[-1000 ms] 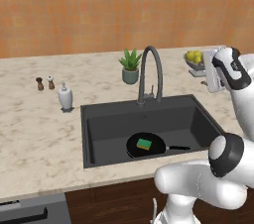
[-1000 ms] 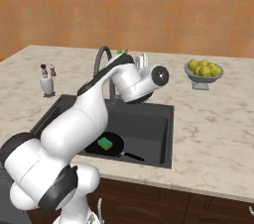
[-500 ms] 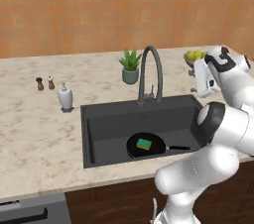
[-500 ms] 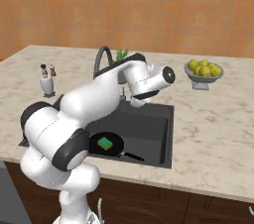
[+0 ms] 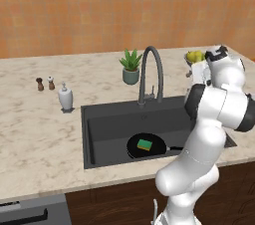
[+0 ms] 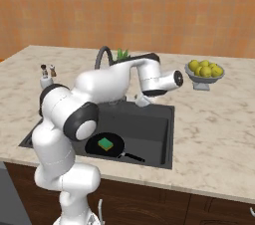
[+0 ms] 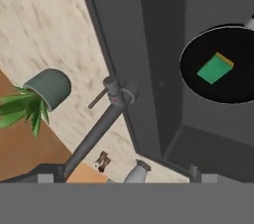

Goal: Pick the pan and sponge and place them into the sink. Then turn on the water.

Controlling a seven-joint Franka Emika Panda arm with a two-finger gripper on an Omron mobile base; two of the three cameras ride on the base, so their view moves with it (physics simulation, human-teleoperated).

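The black pan (image 5: 133, 148) lies on the floor of the black sink (image 5: 109, 124), its handle pointing right. The green sponge (image 5: 145, 144) rests inside the pan (image 6: 94, 145), and the sponge (image 6: 105, 144) is flat with its green side up. My gripper (image 5: 195, 72) hovers above the sink's back right corner, to the right of the gooseneck tap (image 5: 151, 67). In the hand view my gripper (image 7: 121, 178) is open and holds nothing. That view looks down on the tap (image 7: 99, 129), the pan (image 7: 238, 86) and the sponge (image 7: 214, 68).
A potted plant (image 5: 131, 64) stands behind the tap. A bowl of yellow fruit (image 6: 204, 71) sits on the counter to the right. Left of the sink are a white soap dispenser (image 5: 65, 97) and two small shakers (image 5: 45, 83).
The hand has shifted a little left, from beside the fruit bowl toward the tap, and the arm has folded. Pan and sponge have not moved.
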